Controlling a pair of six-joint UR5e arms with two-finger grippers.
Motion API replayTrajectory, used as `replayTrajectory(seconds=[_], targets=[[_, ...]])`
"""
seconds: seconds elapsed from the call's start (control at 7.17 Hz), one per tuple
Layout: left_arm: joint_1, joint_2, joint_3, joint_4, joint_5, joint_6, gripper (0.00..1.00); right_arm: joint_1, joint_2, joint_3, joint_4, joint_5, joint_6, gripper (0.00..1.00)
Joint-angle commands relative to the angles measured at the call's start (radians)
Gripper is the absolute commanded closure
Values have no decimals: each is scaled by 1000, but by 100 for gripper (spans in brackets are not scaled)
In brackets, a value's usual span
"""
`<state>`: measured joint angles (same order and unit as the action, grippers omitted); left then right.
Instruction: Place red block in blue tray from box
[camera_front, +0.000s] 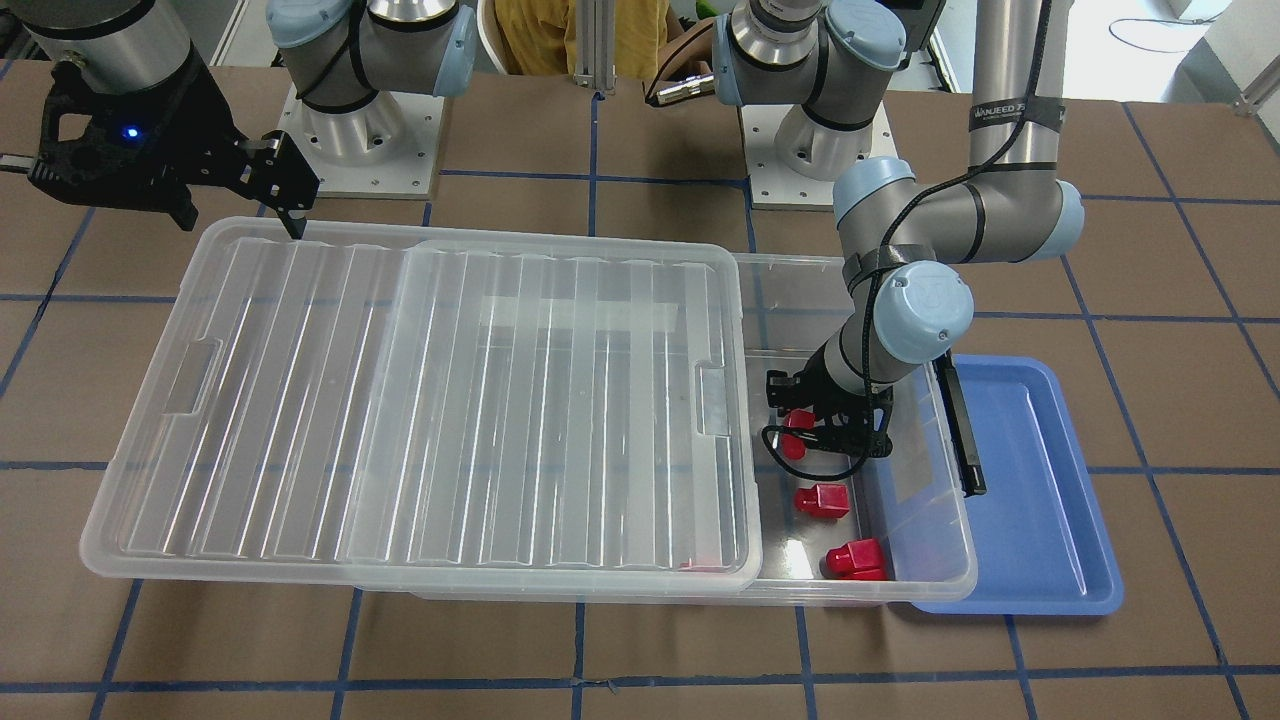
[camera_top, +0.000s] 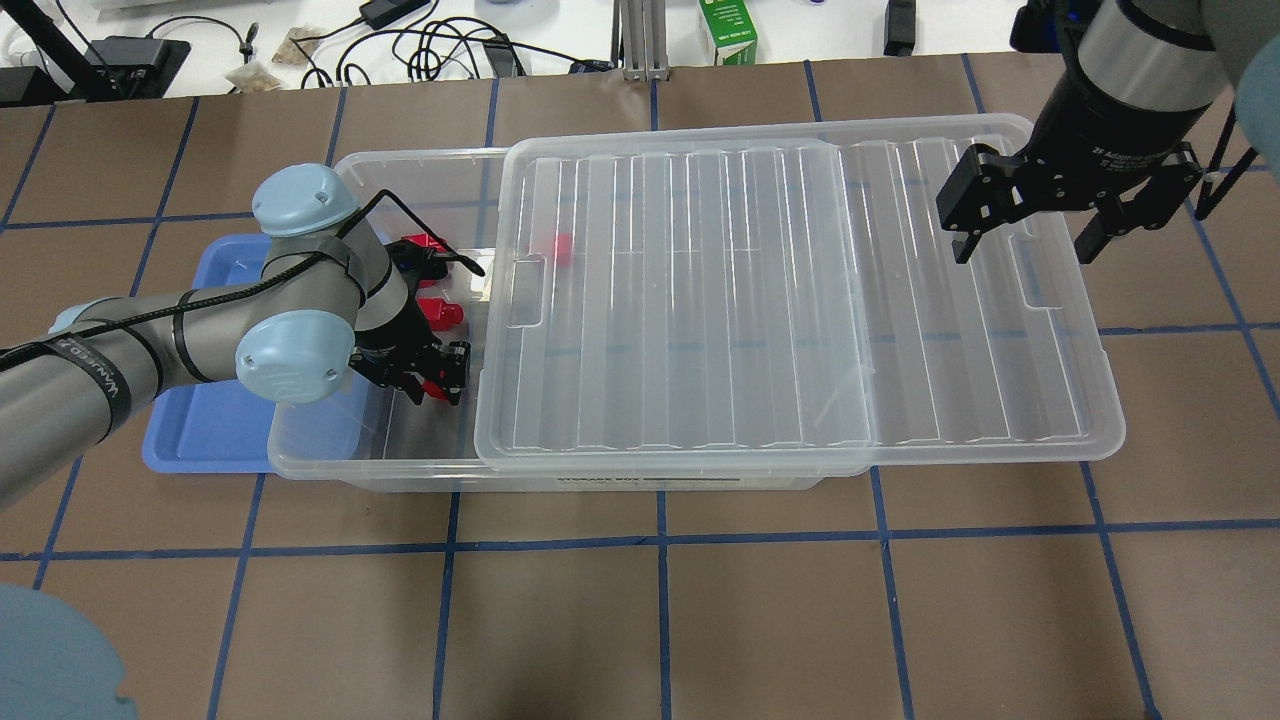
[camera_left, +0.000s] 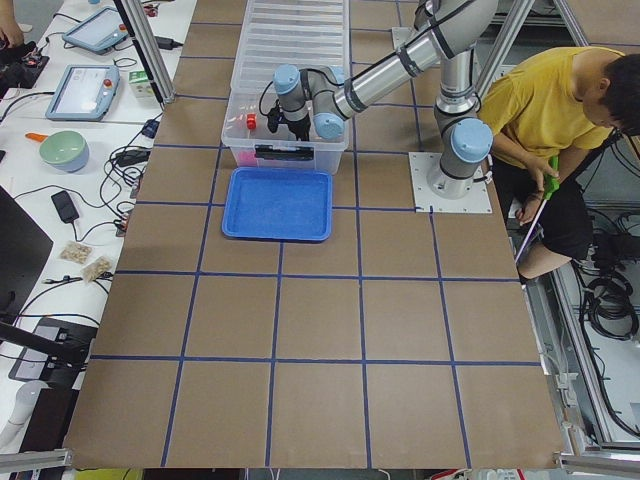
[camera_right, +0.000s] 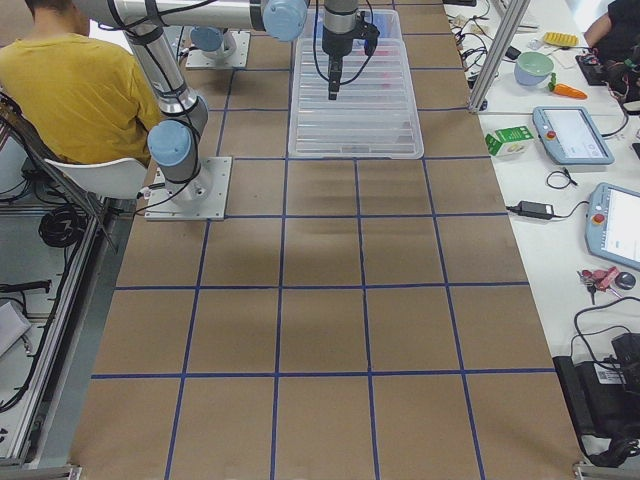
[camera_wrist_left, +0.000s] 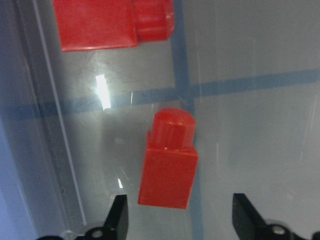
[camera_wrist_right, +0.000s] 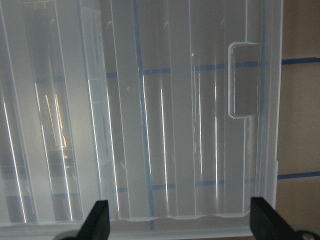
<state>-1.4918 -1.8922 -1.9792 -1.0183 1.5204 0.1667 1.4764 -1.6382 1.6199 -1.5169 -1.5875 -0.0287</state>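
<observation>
Poised over glossy red plastic block (camera_wrist_left: 170, 165) with left gripper (camera_wrist_left: 181, 216) wide open, empty.
Likely light, rigid, slick; best pinched across flat squarish body.

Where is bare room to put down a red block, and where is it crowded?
The blue tray is bare across its whole floor, beside the box. Crowded: the uncovered strip of the box past the lid edge, holding red blocks and the left end effector.

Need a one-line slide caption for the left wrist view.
Open left gripper poised over a small glossy red plastic block inside the clear plastic bin; a second block lies nearby.
</observation>
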Motion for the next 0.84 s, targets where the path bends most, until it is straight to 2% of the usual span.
replayTrajectory(seconds=[0.0, 0.14, 0.42, 0.7], targets=[[7, -5, 8, 0, 0, -4, 84, 1, -5, 0, 1, -3, 1, 0], [7, 7, 19, 0, -2, -9, 91, -1, -5, 0, 1, -3, 0, 0], [-4, 53, 74, -52, 3, -13, 91, 1, -6, -2, 1, 9, 4, 0], [-2, 120, 234, -283, 4, -7, 91, 1, -6, -3, 1, 6, 4, 0]])
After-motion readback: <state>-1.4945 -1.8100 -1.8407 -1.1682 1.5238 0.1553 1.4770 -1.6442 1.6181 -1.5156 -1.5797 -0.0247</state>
